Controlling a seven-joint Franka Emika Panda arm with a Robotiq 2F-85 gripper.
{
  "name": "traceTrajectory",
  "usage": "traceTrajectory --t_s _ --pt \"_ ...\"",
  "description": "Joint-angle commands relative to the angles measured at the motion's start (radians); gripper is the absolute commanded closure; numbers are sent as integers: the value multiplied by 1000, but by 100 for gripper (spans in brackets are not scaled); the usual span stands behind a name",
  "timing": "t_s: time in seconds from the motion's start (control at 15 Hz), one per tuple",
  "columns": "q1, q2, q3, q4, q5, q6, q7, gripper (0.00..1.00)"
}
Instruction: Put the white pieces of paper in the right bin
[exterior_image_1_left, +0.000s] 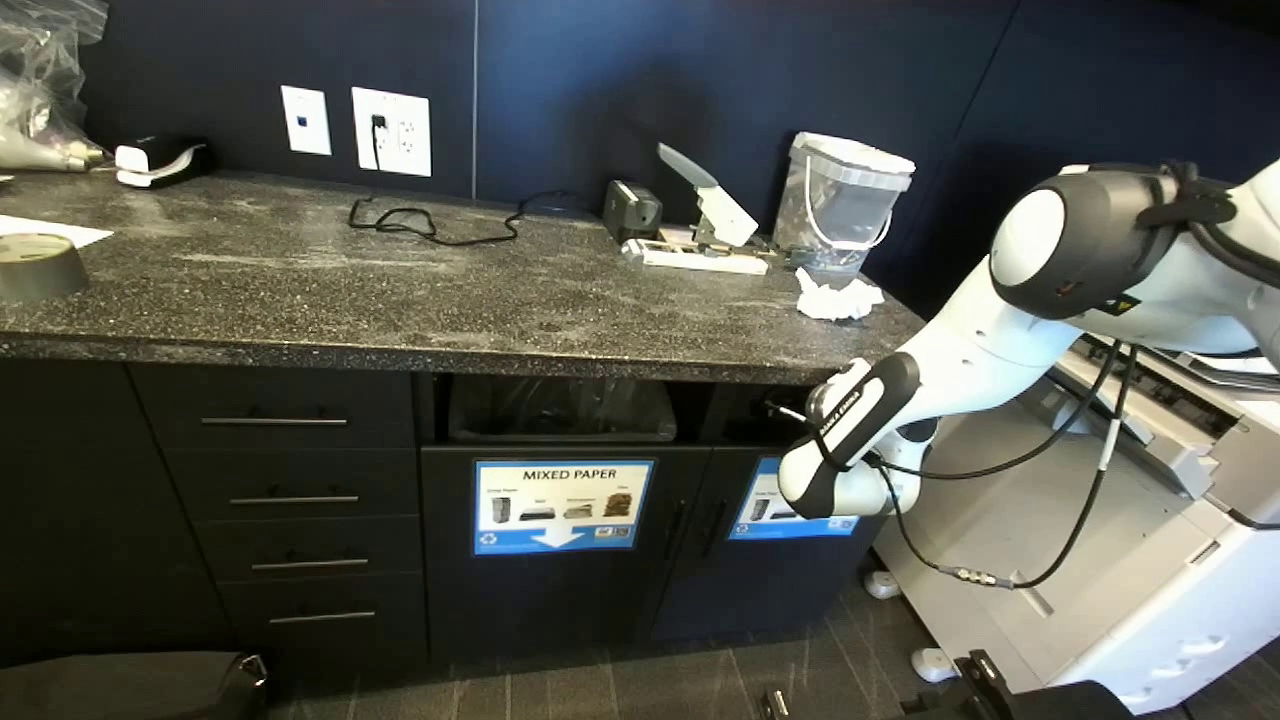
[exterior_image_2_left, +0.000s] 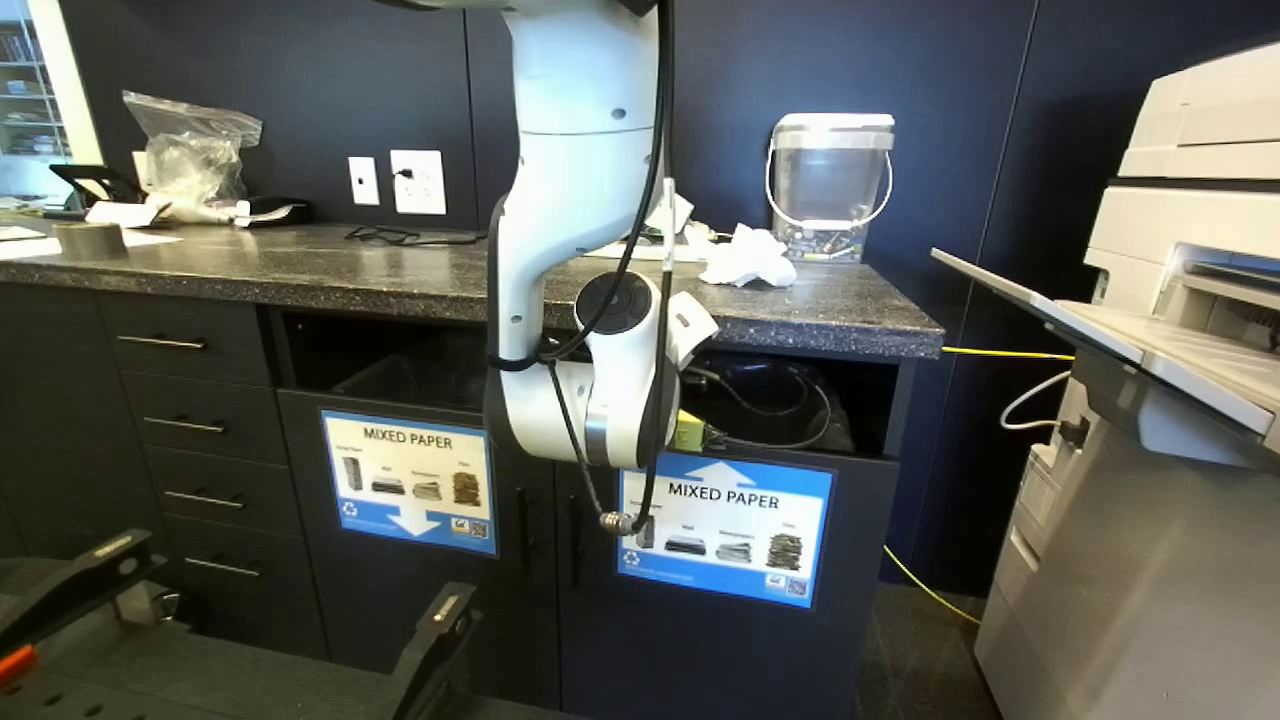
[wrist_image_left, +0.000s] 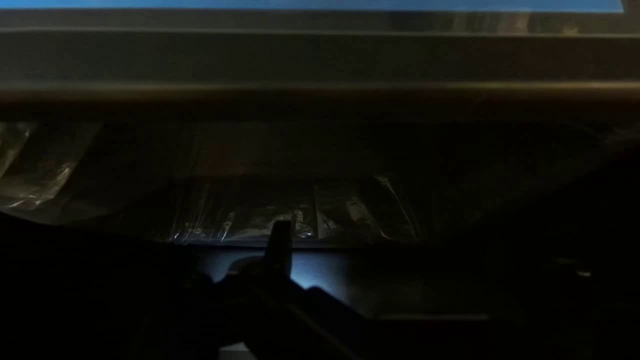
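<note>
Nearest, we find the gripper (wrist_image_left: 283, 225) as a dark silhouette before a plastic liner (wrist_image_left: 360, 210); the shadow hides from us whether it stands parted, pressed together or around something. In an exterior view, the arm (exterior_image_2_left: 585, 180) bends down to the mouth of the right bin (exterior_image_2_left: 770, 378), and we judge the step to be a pick from it. What lies inside is not visible, so we can count no pieces there. Beyond, on the countertop (exterior_image_2_left: 850, 300), a white wad of paper (exterior_image_2_left: 748, 258) lies in view. We note its crumpled body, ragged outline and shaded folds; one sheet or several, we cannot say. Just behind it stands a lidded bucket (exterior_image_2_left: 832, 190).
</note>
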Motion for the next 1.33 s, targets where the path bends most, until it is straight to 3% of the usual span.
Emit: traceTrajectory --t_s 0.0,0.2,0.47,0.6,0.73,0.87,1.07,1.27 --pt "3 -114 -23 -95 -54 -86 16 0" --pt "-17 -217 -8 -191 -109 -254 12 0" --pt "-4 -369 -11 -320 -72 -459 -42 0" --pt "-49 -468 24 -386 -84 -576 -69 0" --pt "-19 -563 7 -447 -48 -681 -97 0" --pt "-69 -661 57 -479 -42 -817 -157 0" --pt "-105 -775 106 -467 31 -1009 -273 0" --pt "-42 -851 41 -395 71 -1119 -330 0"
